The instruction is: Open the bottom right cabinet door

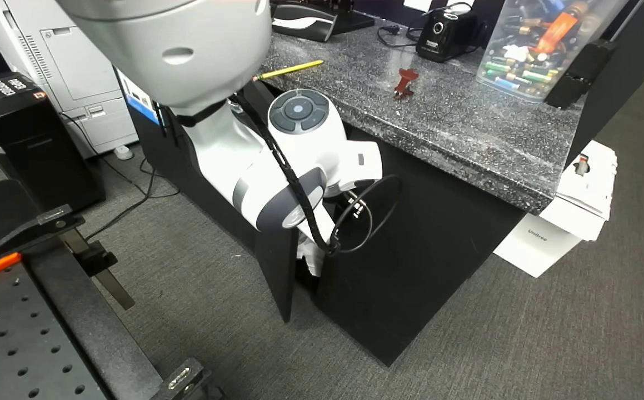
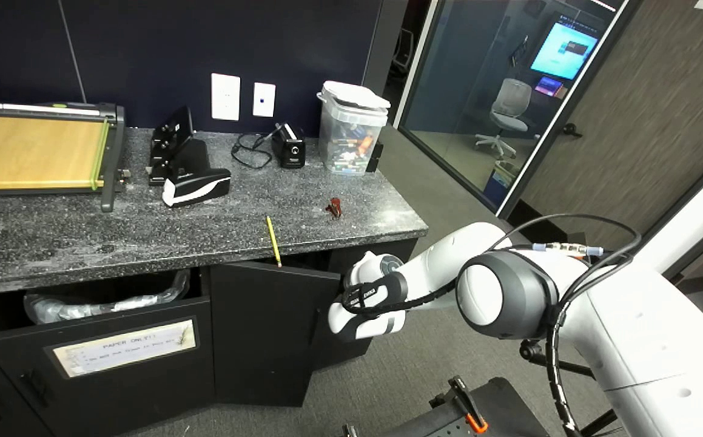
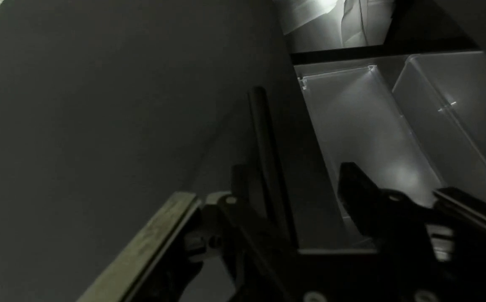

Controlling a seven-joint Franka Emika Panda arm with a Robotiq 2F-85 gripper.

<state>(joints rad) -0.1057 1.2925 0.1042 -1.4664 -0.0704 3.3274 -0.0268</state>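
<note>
The bottom right cabinet door [image 2: 266, 334] stands partly open, its black face turned toward the room in an exterior view. An exterior view shows it nearly edge-on [image 1: 277, 266], a gap beside it. In the wrist view the door face [image 3: 121, 126] fills the left side, with a black bar handle [image 3: 263, 138] near its free edge. My gripper [image 3: 295, 180] is open. One finger is left of the handle and the other is past the door's edge, over the cabinet inside. Whether either finger touches the door is too dark to tell. The exterior views hide the fingers.
Clear plastic bins [image 3: 372, 126] and crumpled white material [image 3: 331, 21] are inside the cabinet. The countertop [image 2: 381, 212] overhangs the door, with a pencil [image 2: 273, 240] at its edge. A wide black side panel [image 1: 410, 266] stands beside the arm. A perforated work table [image 1: 21, 333] is nearby.
</note>
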